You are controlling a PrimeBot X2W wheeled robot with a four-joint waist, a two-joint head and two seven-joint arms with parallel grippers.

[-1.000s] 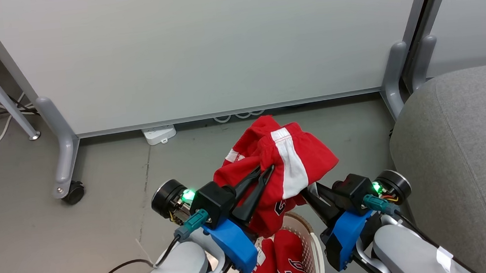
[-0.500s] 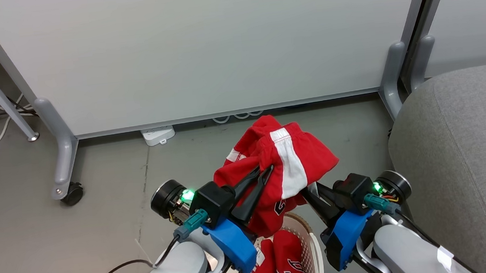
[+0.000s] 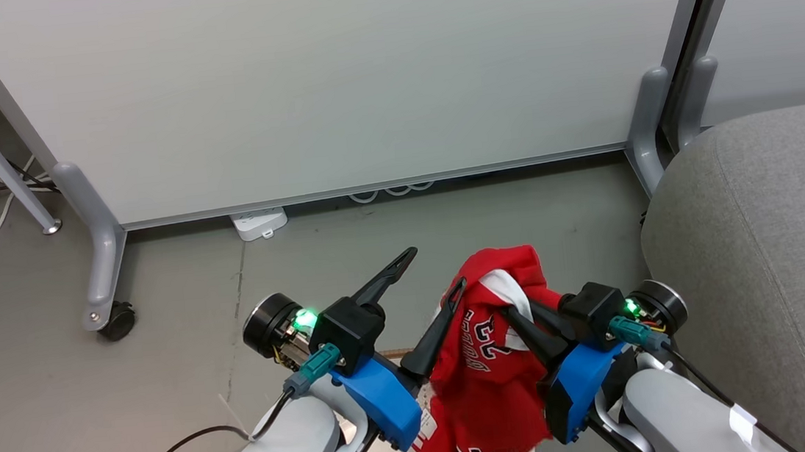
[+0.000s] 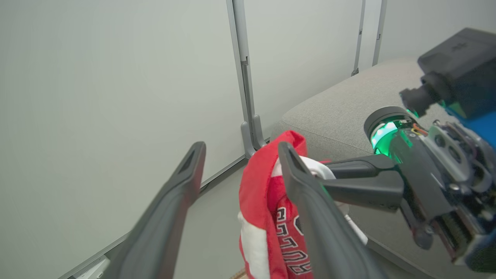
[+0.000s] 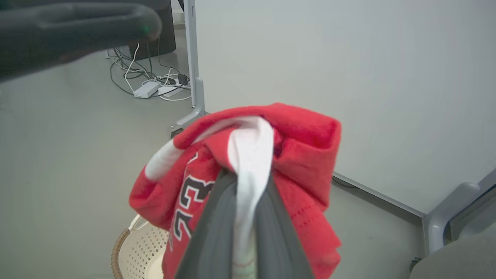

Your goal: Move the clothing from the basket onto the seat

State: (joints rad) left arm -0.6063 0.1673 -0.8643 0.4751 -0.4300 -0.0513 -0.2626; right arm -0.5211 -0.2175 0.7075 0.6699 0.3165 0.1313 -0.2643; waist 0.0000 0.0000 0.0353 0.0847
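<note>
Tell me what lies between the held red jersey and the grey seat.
Head view: the right gripper, jaws shut on the jersey, and its wrist, then the seat.

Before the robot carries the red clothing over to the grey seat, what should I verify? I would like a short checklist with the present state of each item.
1. Right gripper shut on the clothing: ok, its fingers pinch a white-trimmed fold.
2. Left gripper open: ok, jaws spread wide.
3. Left fingers apart from the clothing: cannot tell, one finger lies right beside the red fabric.
4. Clothing lifted out of the basket: cannot tell, its lower end overlaps the red clothing still in the basket in the head view.
5. Seat on the holding arm's side: ok, it lies to the robot's right.
</note>
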